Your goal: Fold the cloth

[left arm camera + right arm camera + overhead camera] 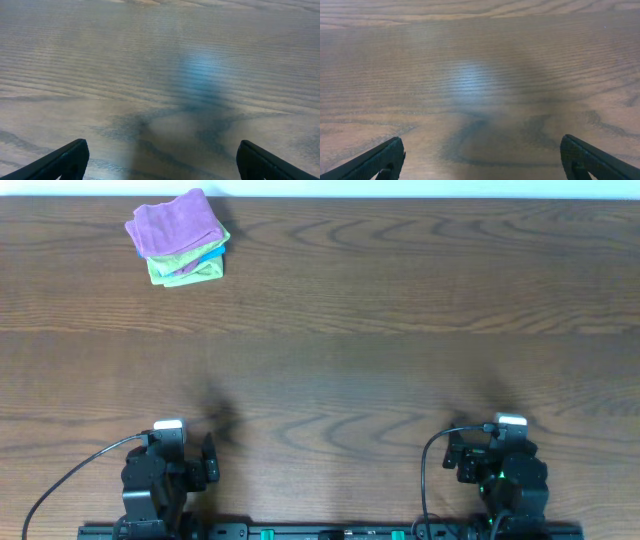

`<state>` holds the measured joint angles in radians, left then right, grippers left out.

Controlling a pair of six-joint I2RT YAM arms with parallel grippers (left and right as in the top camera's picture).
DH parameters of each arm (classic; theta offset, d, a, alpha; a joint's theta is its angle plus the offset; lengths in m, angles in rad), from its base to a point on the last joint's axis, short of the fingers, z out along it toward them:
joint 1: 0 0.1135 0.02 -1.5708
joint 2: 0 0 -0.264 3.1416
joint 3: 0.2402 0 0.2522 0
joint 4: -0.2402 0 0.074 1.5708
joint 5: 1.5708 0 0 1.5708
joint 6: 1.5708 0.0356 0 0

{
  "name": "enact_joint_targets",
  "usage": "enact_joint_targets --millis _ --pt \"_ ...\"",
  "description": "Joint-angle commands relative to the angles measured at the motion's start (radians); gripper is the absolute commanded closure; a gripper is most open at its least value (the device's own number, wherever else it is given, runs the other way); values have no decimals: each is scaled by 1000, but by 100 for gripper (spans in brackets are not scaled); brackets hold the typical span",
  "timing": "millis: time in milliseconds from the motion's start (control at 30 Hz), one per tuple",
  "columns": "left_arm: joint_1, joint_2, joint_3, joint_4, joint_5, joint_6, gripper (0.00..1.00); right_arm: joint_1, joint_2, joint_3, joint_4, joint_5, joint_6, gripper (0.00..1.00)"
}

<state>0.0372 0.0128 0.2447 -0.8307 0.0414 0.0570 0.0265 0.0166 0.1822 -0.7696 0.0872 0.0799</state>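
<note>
Lilac cloth, lime-green cloth and blue cloth sit on brown wood-grained table.

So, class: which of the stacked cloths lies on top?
A lilac cloth: it sits on top of the pile, while the lime-green cloths and the blue cloth only peek out beneath it.

Robot lab, wood-grain table (arms rail-mounted)

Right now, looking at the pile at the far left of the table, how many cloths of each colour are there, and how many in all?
Light purple cloth, on top and lower down: 2
Lime-green cloth, underneath: 2
Blue cloth, only an edge showing: 1
Total: about 5
</note>
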Motion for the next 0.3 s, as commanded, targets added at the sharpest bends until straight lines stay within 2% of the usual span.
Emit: enact_joint_targets --millis 0,267 --pt "-3 -9 -9 -66 -30 44 4 7 -11 -14 0 18 17 1" --pt "-3 -9 -9 -66 -30 44 4 7 -11 -14 0 18 17 1"
